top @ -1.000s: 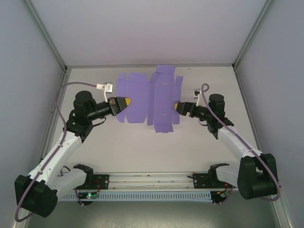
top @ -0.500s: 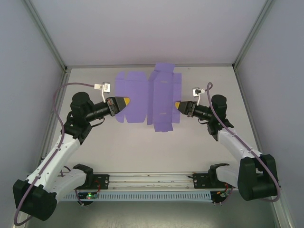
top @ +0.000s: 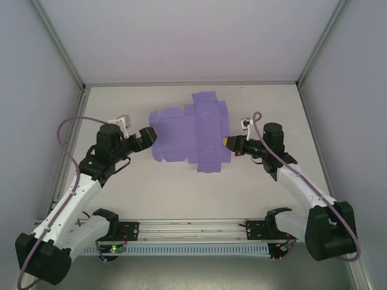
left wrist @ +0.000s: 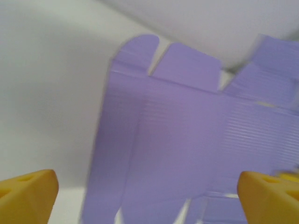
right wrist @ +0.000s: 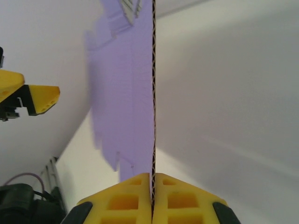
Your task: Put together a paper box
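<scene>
Grey metal rail (top: 193, 226) runs along the near edge of the white table (top: 181, 187), with both arm bases bolted to it. From there the left arm (top: 78, 193) and the right arm (top: 302, 184) reach away and inward toward the middle of the table. A purple cable (top: 63, 130) loops beside the left arm. The left gripper (top: 147, 137) sits just at the left border of the paper box (top: 181, 130). Whether it touches the paper cannot be told. Its wrist camera shows the left gripper (left wrist: 149, 200) spread wide, a yellow fingertip (left wrist: 28, 196) in each lower corner, and the paper box (left wrist: 177, 140) spread out beyond the gap. The right gripper (top: 227, 141) meets the sheet's right border. In its own camera the right gripper (right wrist: 153, 186) is pinched tight on the corrugated edge of the paper box (right wrist: 126, 93), seen edge-on. Past the sheet, one of the left gripper's yellow fingers (right wrist: 42, 99) shows. The box is an unfolded violet die-cut sheet with creases and flaps, held up, spread between the two grippers above the far half of the table. Behind it rises the pale back wall (top: 193, 42).
</scene>
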